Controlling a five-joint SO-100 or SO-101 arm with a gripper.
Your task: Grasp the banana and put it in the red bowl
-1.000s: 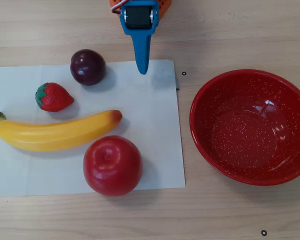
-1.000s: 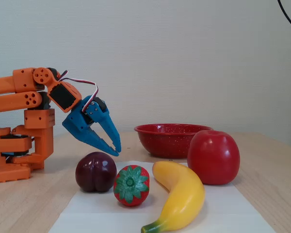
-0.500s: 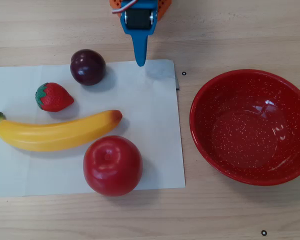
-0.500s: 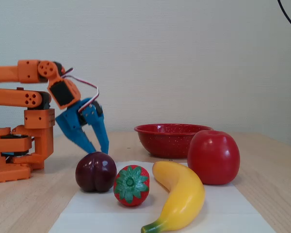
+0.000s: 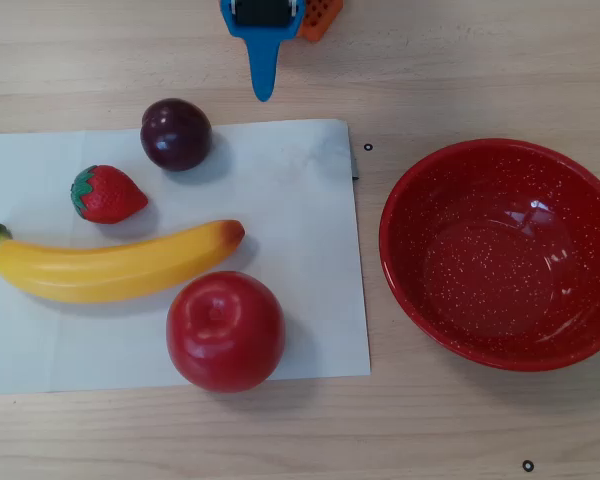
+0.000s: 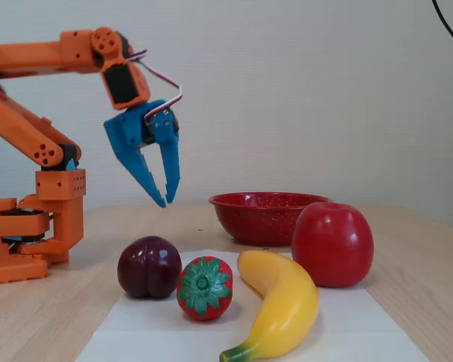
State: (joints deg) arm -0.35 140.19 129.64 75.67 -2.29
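Observation:
The banana point(image 5: 110, 265) lies on white paper, green stem to the left in the overhead view; in the fixed view the banana point(image 6: 283, 305) points toward the camera. At the right of the overhead view the red bowl point(image 5: 502, 340) stands empty, and the fixed view shows the red bowl point(image 6: 260, 217) behind the fruit. My blue gripper point(image 6: 167, 202) hangs high in the air above the table's back edge, fingers pointing down, tips a narrow gap apart, holding nothing. From overhead only one blue finger of the gripper point(image 5: 264, 95) shows near the top edge.
A dark plum point(image 5: 176, 134), a strawberry point(image 5: 106, 194) and a red apple point(image 5: 225, 331) lie around the banana on the paper sheet point(image 5: 300, 210). The orange arm base point(image 6: 30, 234) stands at the left in the fixed view.
The arm has lifted and drawn back: the gripper rose from just above the table near the plum to well above it, and its finger slid toward the top edge in the overhead view.

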